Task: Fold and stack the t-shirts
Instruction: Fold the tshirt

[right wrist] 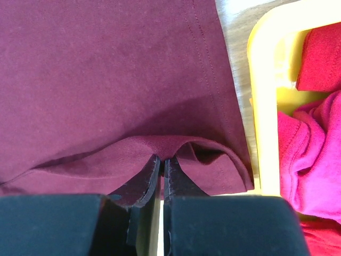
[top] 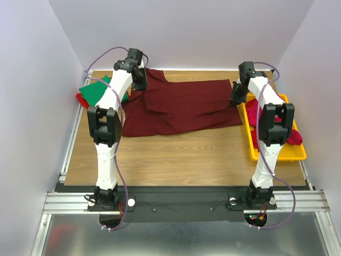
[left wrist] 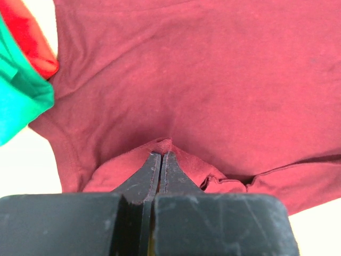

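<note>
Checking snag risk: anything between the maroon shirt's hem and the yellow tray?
Nothing: only bare wooden table separates maroon t-shirt from yellow tray, per right wrist view.

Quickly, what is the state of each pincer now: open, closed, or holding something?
Left pincer: closed, pinching a fold of the maroon t-shirt.
Right pincer: closed, pinching another fold of the maroon t-shirt.
</note>
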You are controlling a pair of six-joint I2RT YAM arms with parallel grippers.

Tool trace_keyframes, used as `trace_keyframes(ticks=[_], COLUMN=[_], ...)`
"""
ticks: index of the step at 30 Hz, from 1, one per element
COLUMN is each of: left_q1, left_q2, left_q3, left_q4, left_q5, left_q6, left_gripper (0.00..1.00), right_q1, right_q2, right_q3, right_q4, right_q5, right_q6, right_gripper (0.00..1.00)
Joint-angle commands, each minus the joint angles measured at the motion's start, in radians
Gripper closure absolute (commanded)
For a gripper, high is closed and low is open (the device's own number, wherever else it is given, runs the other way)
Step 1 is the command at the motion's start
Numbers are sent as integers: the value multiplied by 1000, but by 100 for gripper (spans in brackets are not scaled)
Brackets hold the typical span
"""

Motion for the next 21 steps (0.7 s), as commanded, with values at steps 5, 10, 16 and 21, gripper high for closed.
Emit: trace_keyframes(ticks=[5, 10, 16, 21], left_q1=[46, 62, 63, 66], left_q2=[-61, -69, -69, -72], left_q3=[44, 27, 24, 20], left_q4=[-9, -16, -32, -21], left_q5=[-83, -69, -75, -70], left_q6=[-43, -42, -46, -48], left_gripper=[100, 100, 100, 100], right_q1=[-15, -17, -15, -36], right_q2=[-22, -22, -31, -39], right_q3=[24, 22, 7, -4], right_q4=[14, 14, 14, 14], right_q5=[42, 42, 72, 89], right_q6=[-4, -2, -2, -5], right_gripper=[100, 100, 100, 100])
